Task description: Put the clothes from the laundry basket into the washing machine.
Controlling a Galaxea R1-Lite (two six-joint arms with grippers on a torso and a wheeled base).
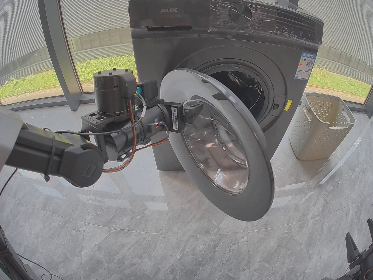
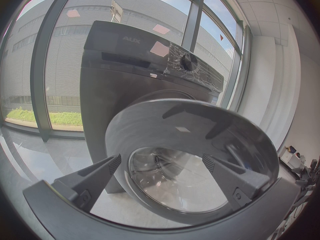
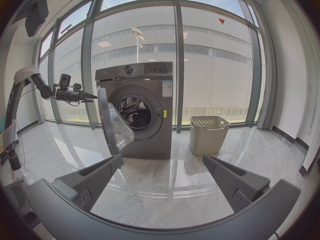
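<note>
Floor of grey tile carries everything before you. At its far edge, against the windows, stands the washing machine. Its round door is swung wide open on the left side, with the glass bowl bulging back toward the drum. Behind the door the drum stands open. Dark shapes lie inside it, but you cannot tell whether they are clothes.

The basket sits upright on the floor just to the right of the machine, apart from it. What you see of its perforated inner walls is bare.

Your left claw is held at the door's upper left edge, its fingers spread apart with the door's rim and glass ahead of them. You cannot tell whether it touches the door.

Your right claw hangs low over the near right corner of the floor, well apart from the machine and basket. Its fingers are spread wide and hold nothing.
</note>
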